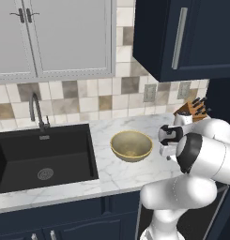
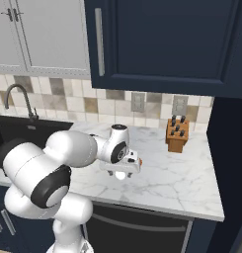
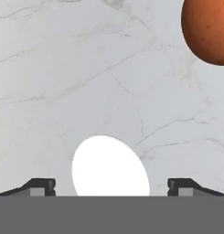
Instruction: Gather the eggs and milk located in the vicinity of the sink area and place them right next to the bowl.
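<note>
Item: egg (image 3: 110,167). White oval lying on the marble counter (image 3: 86,68), midway between the two fingertips of the gripper (image 3: 111,186). The jaws stand wide, each tip well clear of the shell; nothing is held. In the right base view the egg (image 2: 121,174) shows as a pale spot directly under the gripper (image 2: 120,170).

Item: bowl (image 1: 131,146). Yellowish-tan, on the counter just to the sink side of the gripper (image 1: 167,151). Judged: the egg lies close to the bowl, so this part of the task looks set down or nearly so (how small the gap between egg and bowl is cannot be told, the arm covers it).

Item: milk. No carton can be made out on the counter or in the sink (image 1: 43,157); judged as the part left to do.

Item: round orange-brown object (image 3: 207,29). On the counter ahead of the jaws and off to one side, apart from the egg; what it is cannot be told.

Item: knife block (image 2: 176,133). Against the tiled wall, well beyond the jaws; no obstacle.

Item: tap (image 1: 37,111). Behind the sink, far from the jaws.

Obstructions: none near the egg; a straight lift away looks free.
</note>
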Tool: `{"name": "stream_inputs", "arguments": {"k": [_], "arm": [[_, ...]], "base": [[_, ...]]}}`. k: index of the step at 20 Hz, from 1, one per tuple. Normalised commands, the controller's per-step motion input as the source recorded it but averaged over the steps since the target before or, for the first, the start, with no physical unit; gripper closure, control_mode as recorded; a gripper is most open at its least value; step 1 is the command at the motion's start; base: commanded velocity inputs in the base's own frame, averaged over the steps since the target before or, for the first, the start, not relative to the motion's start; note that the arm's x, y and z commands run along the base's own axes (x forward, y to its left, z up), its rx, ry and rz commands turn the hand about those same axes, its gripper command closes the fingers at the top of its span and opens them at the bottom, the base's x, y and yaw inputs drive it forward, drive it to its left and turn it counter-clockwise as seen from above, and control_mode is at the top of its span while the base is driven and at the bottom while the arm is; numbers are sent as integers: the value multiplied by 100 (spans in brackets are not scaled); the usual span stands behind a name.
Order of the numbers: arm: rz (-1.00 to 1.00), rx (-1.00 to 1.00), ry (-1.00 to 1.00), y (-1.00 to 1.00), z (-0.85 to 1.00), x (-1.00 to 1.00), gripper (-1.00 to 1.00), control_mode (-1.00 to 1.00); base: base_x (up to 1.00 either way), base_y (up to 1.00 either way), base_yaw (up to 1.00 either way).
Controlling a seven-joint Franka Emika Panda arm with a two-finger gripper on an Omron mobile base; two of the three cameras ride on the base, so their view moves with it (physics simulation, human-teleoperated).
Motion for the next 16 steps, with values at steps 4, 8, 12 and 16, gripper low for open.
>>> {"name": "stream_inputs", "arguments": {"k": [4,8,12,16], "arm": [[0,0,0,0,0,0,100,-100],[0,0,0,0,0,0,100,-100],[1,0,0,11,0,0,100,-100],[4,0,-4,16,4,-1,100,-100]], "base": [[0,0,0],[0,0,0],[0,0,0],[0,0,0]]}}
